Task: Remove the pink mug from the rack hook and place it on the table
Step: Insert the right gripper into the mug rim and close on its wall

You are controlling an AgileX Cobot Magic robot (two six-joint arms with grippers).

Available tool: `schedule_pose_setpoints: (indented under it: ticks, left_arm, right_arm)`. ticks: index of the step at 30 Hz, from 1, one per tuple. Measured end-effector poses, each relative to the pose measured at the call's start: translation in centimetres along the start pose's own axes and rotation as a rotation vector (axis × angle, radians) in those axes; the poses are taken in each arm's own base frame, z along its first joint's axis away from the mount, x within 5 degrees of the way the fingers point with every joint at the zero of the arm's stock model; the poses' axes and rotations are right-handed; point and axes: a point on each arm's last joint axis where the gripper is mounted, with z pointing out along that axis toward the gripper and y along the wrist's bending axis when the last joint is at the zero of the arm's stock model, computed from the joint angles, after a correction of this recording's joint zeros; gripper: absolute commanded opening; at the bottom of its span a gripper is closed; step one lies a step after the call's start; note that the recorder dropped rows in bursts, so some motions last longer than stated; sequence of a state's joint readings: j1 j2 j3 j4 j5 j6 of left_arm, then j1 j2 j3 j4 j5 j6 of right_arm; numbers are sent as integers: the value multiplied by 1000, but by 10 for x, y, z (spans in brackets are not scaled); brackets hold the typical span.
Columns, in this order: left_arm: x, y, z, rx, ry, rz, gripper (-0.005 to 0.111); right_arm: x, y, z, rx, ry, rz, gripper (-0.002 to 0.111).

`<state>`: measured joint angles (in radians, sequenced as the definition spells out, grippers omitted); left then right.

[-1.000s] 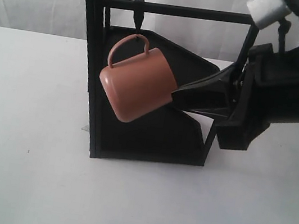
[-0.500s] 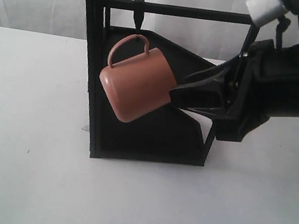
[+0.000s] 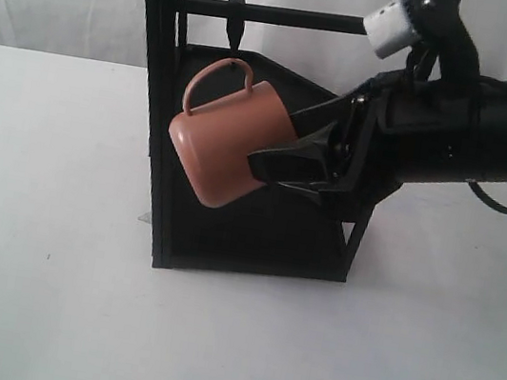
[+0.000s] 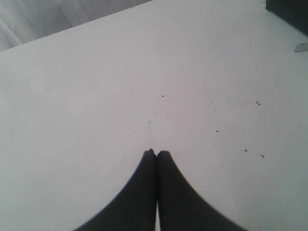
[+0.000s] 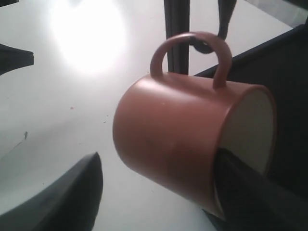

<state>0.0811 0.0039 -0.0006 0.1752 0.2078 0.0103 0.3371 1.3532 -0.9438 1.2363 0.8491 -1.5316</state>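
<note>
We see the pink mug (image 3: 232, 143) hanging tilted by its handle from the rack hook (image 3: 233, 28) under the rack (image 3: 149, 87) top bar, mouth facing right, clear of the table (image 3: 49, 264). The right gripper (image 3: 273, 155) has its jaws apart, straddling the mug wall with one finger (image 5: 250, 192) in the mouth and the other outside, not touching. We see the left gripper (image 4: 156, 153) with jaws together above the table.

Bright, even, diffuse light all round, shadows faint and soft. Blown-out white glare patch on the table (image 5: 89, 36) in the right wrist view. Slightly soft, grainy pictures; close fingers (image 5: 62, 197) blurred, black, without detail.
</note>
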Motion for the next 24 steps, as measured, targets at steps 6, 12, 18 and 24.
schedule_pose_setpoints:
  ticks: [6,12,18,24]
  left_arm:
    - [0,0,0,0,0,0,0]
    - [0,0,0,0,0,0,0]
    - [0,0,0,0,0,0,0]
    - [0,0,0,0,0,0,0]
  right_arm:
    - [4,0,6,-61,5,5,62]
    - [0,11,5,-183,-40,-24,62]
    - [-2,13,4,-206,-61,-29,62]
    - [-1,9,5,-156,-59,-30,57]
